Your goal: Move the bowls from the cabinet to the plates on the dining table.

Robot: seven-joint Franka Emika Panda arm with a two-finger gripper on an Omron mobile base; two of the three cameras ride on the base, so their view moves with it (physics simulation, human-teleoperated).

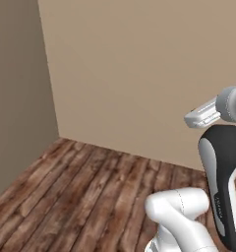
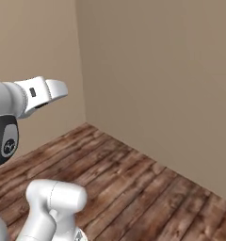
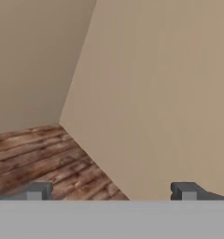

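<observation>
Two plain beige walls meet in a bare room corner ahead of us, both flat and matte with no visible grain. Below them runs a wood floor of long brown planks, streaked and knotty, the boards laid lengthwise toward the corner. Our gripper hangs in mid-air with nothing between its tips; in the hand view the two small dark grey blocky fingertips stand far apart at the bottom edge, spread wide. Its long axis points at the wall right of the corner seam, slightly downward toward where floor meets wall. From the base views we see the white hand reaching out level, held well above the planks, the glossy white and black arm curving up behind it.
</observation>
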